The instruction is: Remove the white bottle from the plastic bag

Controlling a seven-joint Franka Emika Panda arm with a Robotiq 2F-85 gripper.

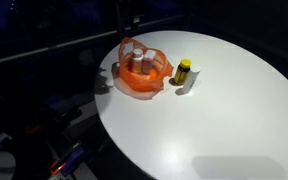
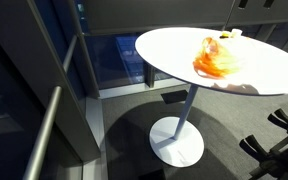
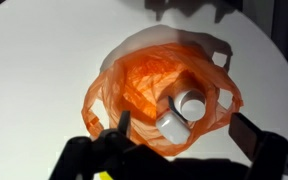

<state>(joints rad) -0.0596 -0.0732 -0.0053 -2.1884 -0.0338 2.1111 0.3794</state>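
Observation:
An orange plastic bag (image 3: 144,85) lies open on the round white table (image 3: 44,60). Two white bottles (image 3: 192,103) (image 3: 173,125) lie side by side inside it, touching. My gripper (image 3: 184,130) is open and hangs above the bag, with its dark fingers on either side of the bottles and holding nothing. The bag also shows in both exterior views (image 1: 142,78) (image 2: 216,60), with the white bottles (image 1: 147,64) standing up out of it. In those dark views I cannot make out the gripper.
A small bottle with a yellow cap (image 1: 184,72) stands on the table (image 1: 224,120) right beside the bag. The table stands on a single pedestal (image 2: 187,110) with a round base. Dark railings and windows surround it.

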